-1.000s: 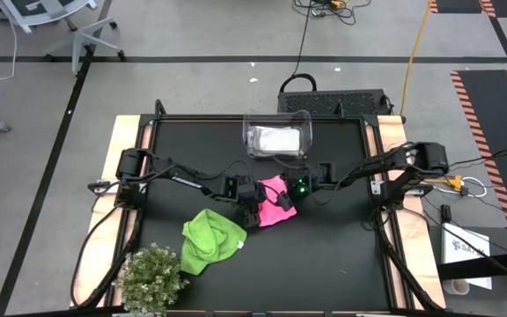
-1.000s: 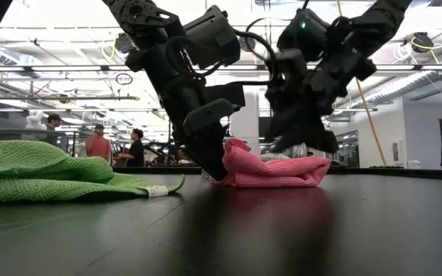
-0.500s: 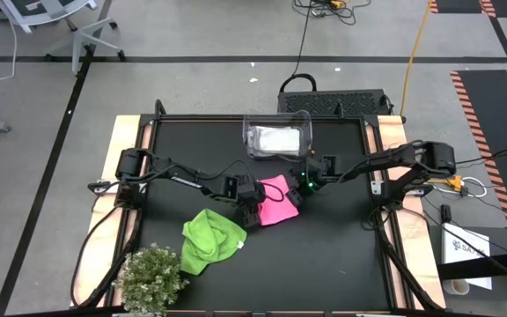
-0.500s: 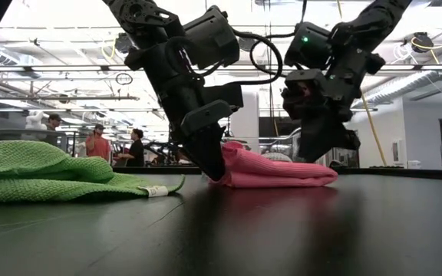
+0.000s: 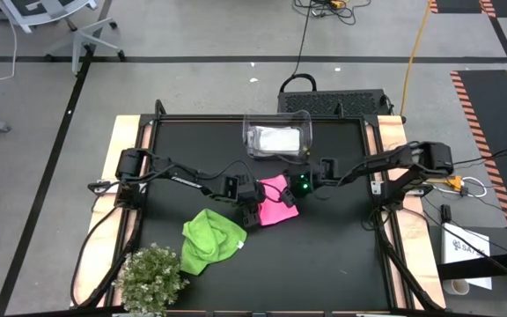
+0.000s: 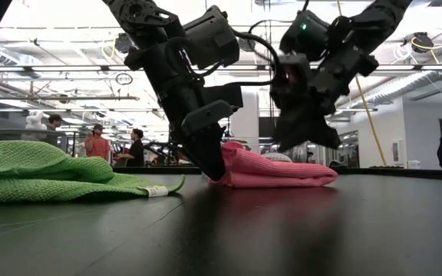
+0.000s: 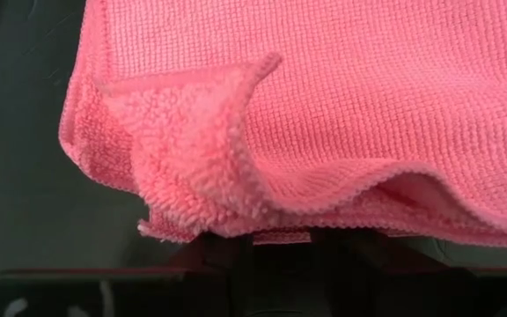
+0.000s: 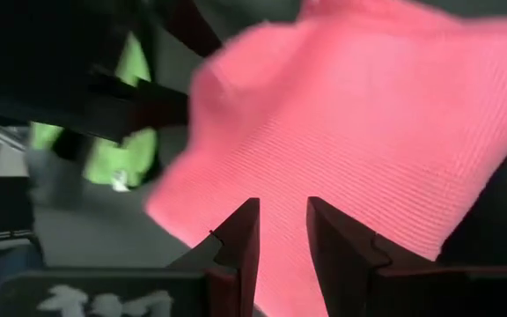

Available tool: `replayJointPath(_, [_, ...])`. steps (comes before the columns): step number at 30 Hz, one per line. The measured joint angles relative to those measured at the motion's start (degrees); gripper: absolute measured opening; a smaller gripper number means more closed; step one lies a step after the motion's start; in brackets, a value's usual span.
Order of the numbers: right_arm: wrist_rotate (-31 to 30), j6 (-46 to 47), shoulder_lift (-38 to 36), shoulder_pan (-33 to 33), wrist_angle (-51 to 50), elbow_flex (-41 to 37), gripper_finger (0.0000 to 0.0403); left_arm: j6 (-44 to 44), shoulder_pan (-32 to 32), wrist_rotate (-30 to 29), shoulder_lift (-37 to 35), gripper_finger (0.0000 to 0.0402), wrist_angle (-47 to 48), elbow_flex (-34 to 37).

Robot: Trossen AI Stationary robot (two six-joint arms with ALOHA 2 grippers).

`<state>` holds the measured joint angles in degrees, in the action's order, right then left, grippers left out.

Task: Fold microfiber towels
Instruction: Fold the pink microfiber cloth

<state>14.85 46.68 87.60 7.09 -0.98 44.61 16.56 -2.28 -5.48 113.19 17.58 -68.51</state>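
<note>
My left gripper (image 6: 215,170) is down at the table (image 5: 324,255), its fingers closed on the near edge of the pink towel (image 5: 275,202), at the corner that faces the green towel (image 5: 211,239). In my left wrist view the pink towel (image 7: 324,114) lies flat in layers, with one corner flopped back so its fluffy underside shows, and the hem runs straight into my fingers. From table height the pink towel (image 6: 275,170) is a low folded bundle on the dark top, thicker at the end where my left fingers grip it.

My right gripper (image 8: 280,233) hangs just above the pink towel, over the side away from the green one. Its two fingers (image 8: 240,238) stand a narrow gap apart and nothing sits between them; the pink cloth (image 8: 368,141) shows through that gap, below them. At table height the right gripper (image 6: 307,138) is clear of the cloth, not touching it.

The green towel (image 6: 44,172) lies crumpled beside the pink towel, on my left arm's side and nearer the table's front edge. A white towel (image 5: 275,139) rests inside the clear plastic bin (image 5: 277,134), beyond the pink towel toward the back edge. The small bushy plant (image 5: 150,277) stands at the front corner, just past the green towel
</note>
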Motion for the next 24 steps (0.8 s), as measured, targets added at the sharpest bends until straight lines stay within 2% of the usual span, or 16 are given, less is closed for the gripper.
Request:
replayJointPath(8, [-1.44, -3.78, 5.03, 1.23, -0.81, 0.00, 0.0086, 0.43, 0.00, -0.09, 0.00, 0.0115, 0.08, 0.02])
replayJointPath(17, [-1.33, -8.77, 2.38, 5.71, -12.39, -0.01, 0.0086, 0.48, 0.02, -0.09, 0.02, 0.0115, 0.42, 0.02])
replayJointPath(24, [-1.20, -7.00, -0.38, 5.17, -5.77, -0.01, 0.0086, 0.48, 0.02, -0.07, 0.05, 0.0115, 0.40, 0.02])
